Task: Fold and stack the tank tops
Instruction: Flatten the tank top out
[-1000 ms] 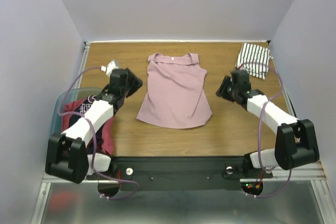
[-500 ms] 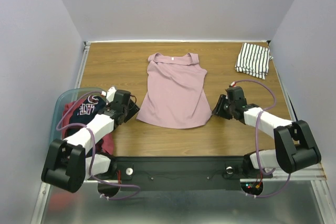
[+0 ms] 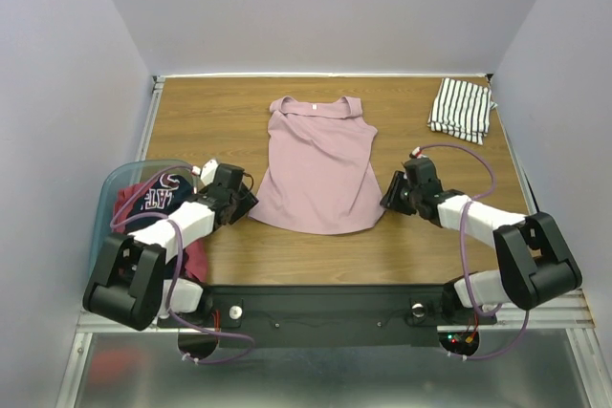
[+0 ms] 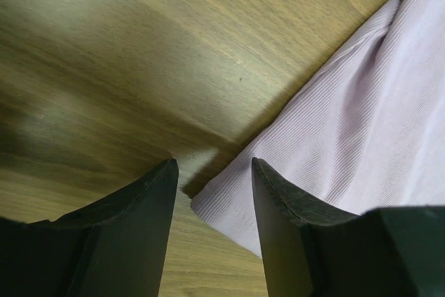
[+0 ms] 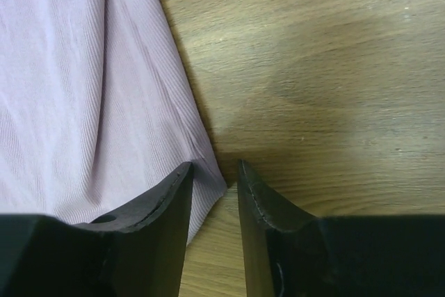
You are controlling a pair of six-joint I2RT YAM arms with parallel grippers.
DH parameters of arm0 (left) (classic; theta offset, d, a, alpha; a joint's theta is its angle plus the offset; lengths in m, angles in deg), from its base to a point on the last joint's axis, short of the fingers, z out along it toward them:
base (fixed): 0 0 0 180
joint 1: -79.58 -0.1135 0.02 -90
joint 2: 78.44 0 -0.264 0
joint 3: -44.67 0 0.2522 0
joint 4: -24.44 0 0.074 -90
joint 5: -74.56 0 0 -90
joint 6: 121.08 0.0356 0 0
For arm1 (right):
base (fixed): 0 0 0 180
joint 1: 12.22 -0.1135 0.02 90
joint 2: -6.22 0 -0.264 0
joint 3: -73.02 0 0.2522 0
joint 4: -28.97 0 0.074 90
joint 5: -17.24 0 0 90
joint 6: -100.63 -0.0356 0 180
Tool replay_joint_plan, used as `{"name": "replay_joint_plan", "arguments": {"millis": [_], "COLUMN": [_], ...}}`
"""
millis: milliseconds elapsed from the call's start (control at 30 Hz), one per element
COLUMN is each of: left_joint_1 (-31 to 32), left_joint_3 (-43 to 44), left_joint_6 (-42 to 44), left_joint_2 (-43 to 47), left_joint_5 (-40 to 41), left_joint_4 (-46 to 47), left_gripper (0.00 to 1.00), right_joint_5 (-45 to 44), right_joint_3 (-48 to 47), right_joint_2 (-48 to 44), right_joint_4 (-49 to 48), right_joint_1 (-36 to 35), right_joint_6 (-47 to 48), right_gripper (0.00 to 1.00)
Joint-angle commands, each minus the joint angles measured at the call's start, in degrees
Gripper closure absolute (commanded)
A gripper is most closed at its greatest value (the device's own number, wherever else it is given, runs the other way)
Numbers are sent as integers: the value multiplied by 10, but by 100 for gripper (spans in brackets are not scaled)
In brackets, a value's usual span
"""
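Note:
The dusty pink tank top [image 3: 319,165] lies flat in the middle of the table. My left gripper [image 3: 247,205] is open at its near left hem corner; in the left wrist view that corner [image 4: 229,206] lies between the spread fingers. My right gripper [image 3: 386,200] is open at the near right hem corner; in the right wrist view that corner [image 5: 208,186] sits between the fingers. The white tank top with black stripes [image 3: 462,108] lies folded at the far right. A navy top [image 3: 156,196] and a dark red top [image 3: 194,260] sit in the tub.
A translucent light-blue plastic tub [image 3: 115,185] stands at the near left edge of the wooden table [image 3: 220,117]. Grey walls close in the table on three sides.
Both arms have dropped and drawn back to the pink top's near hem corners. The tops have not moved.

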Motion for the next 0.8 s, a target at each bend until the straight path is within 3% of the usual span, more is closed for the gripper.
{"name": "replay_joint_plan", "arguments": {"millis": [0, 133, 233, 333, 367, 600, 767], "left_joint_1": [10, 24, 34, 39, 39, 39, 39], "left_joint_3": [3, 13, 21, 39, 44, 108, 156], "left_joint_6": [14, 19, 22, 40, 43, 88, 104], "left_joint_2": [-17, -46, -62, -69, -65, -12, 16], "left_joint_5": [8, 5, 3, -9, -7, 2, 15], "left_joint_4": [14, 23, 26, 23, 19, -38, -74], "left_gripper": [43, 49, 61, 83, 100, 100, 100], "right_joint_5": [0, 7, -1, -20, -22, -55, -67], "right_joint_3": [-5, -5, -8, -32, -37, -130, -203], "right_joint_2": [21, 16, -6, -57, -69, -150, -131], "right_joint_4": [-3, -2, 7, 42, 48, 118, 157], "right_joint_1": [-19, -23, -23, -23, -23, -21, -18], "right_joint_6": [-8, -15, -19, -23, -27, -35, -34], "right_gripper": [66, 84, 90, 99, 100, 100, 100]}}
